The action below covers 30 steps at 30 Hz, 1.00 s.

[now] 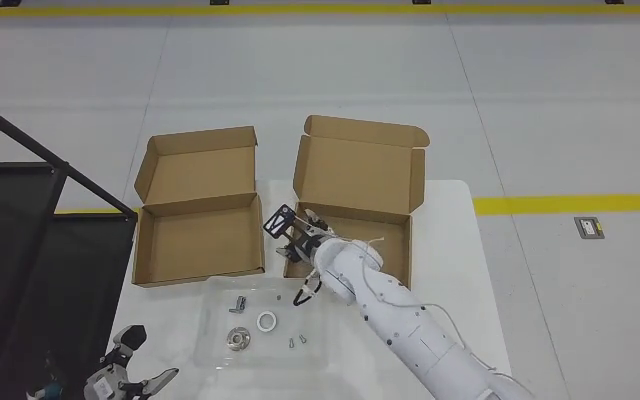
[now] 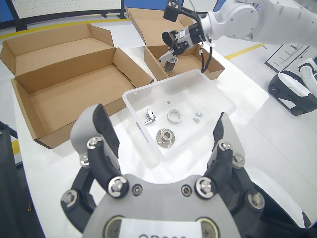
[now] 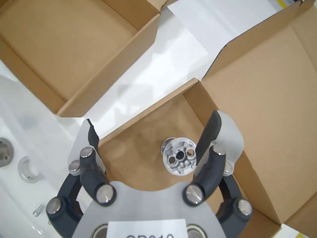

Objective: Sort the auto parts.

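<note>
1. Your right gripper (image 3: 153, 122), fingers spread, hangs over the right open brown cardboard box's (image 3: 260, 87) left side.
2. You see the round silver metal hub (image 3: 178, 158) beside one finger.
3. Left gripper (image 2: 161, 112), also spread, sits near left.

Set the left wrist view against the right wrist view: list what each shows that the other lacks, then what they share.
Left wrist view alone: the open left claw, a bracket-shaped part in the clear tray, and the right arm from the side. Right wrist view alone: the holed end face of the round part, over the floor of the right box. Both: the open right claw, that round part, the ring, the flanged hub, the small screws, the left box and the right box.
</note>
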### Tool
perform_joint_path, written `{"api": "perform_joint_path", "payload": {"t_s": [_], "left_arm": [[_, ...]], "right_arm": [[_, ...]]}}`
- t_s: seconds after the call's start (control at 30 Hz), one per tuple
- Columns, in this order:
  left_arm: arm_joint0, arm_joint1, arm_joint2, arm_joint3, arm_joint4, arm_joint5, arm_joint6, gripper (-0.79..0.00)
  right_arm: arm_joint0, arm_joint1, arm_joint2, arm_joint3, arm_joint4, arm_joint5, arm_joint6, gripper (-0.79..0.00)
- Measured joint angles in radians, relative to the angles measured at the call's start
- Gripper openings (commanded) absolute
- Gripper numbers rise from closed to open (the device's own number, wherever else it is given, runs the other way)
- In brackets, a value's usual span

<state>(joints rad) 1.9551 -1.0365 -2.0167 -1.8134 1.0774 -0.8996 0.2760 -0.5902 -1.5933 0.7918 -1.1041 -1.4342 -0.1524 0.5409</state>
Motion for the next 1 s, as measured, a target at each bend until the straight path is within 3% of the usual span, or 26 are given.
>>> {"api": "perform_joint_path", "payload": {"t_s": [0.17, 0.37, 0.83, 1.0], "left_arm": [[-0.005, -0.002, 0.006, 0.0, 0.004, 0.004, -0.004, 0.0], [-0.012, -0.003, 0.011, 0.005, 0.002, 0.016, -0.015, 0.0], [-0.012, -0.003, 0.012, 0.007, 0.001, 0.017, -0.019, 0.0], [-0.012, -0.003, 0.012, 0.007, 0.001, 0.017, -0.019, 0.0]], "right_arm": [[-0.272, 0.082, 0.108, -0.446, -0.162, -0.137, 0.097, 0.0], [-0.49, 0.12, 0.112, -0.729, -0.274, -0.265, 0.134, 0.0], [-0.496, 0.121, 0.11, -0.735, -0.276, -0.269, 0.139, 0.0], [-0.531, 0.12, 0.044, -0.732, -0.359, -0.274, 0.129, 0.0]]}}
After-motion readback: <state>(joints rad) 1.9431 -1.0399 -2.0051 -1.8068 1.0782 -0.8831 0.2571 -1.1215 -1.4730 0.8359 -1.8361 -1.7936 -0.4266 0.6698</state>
